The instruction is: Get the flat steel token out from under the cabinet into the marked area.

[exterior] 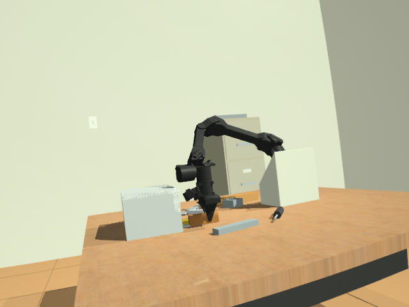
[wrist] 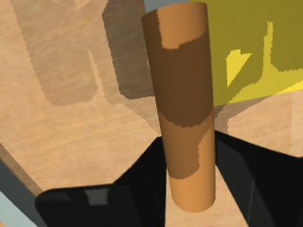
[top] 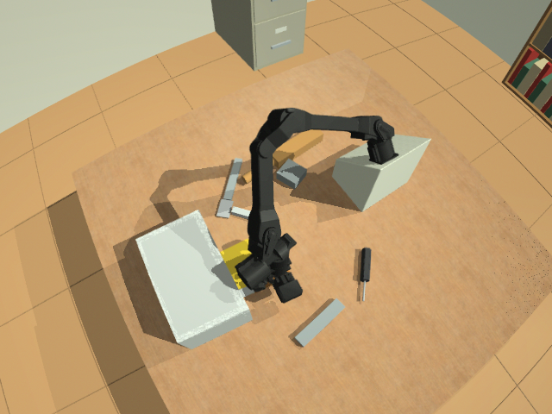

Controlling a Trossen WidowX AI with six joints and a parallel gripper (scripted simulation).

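The white cabinet (top: 191, 276) (exterior: 151, 214) stands at the left of the table. The yellow marked area (top: 235, 252) (wrist: 284, 43) lies along its front, partly hidden by the arm. My gripper (exterior: 209, 219) (wrist: 185, 138) is low over the table in front of the cabinet, shut on the round orange-brown handle (exterior: 195, 220) (wrist: 187, 95) of a tool. The tool's flat grey blade (top: 247, 292) (wrist: 166, 4) runs from the handle toward the cabinet's lower front edge; its far end is hidden. The steel token is not visible in any view.
A grey bar (top: 318, 323) (exterior: 235, 226) and a screwdriver (top: 365, 265) (exterior: 278, 212) lie to the right. A grey angled tool (top: 231, 182), a grey block (top: 291, 173) and a long orange piece (top: 303, 144) lie behind. A pale block (top: 379, 182) (exterior: 297, 178) stands by the arm's base.
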